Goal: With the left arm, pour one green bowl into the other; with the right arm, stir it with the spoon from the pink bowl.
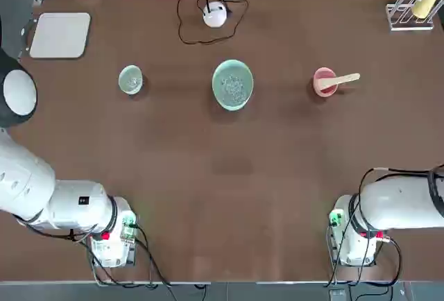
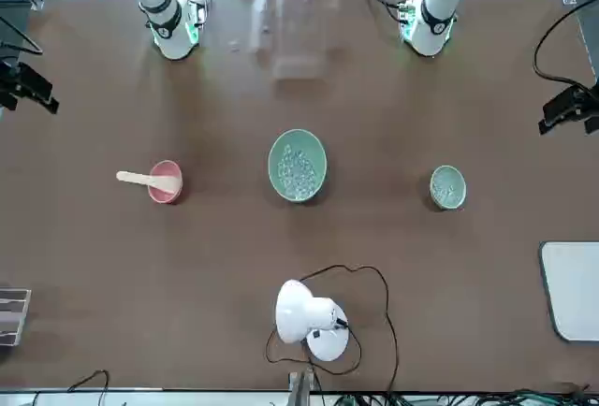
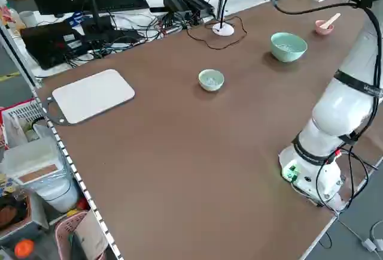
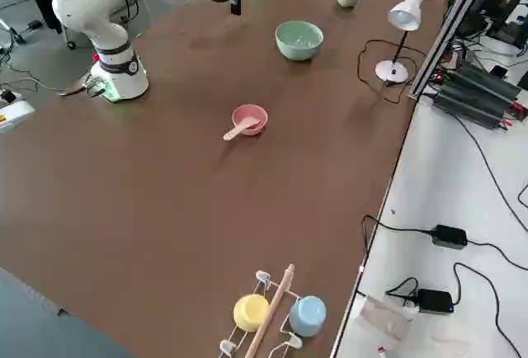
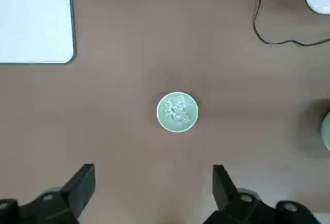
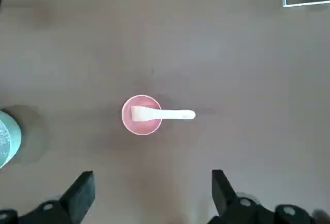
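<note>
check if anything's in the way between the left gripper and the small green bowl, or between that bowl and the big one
Nothing visible stands between the open left gripper and the small green bowl, nor between it and the big bowl.

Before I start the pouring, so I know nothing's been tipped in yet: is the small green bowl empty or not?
Not empty: clear pieces lie in the small green bowl, which stands upright.
</note>
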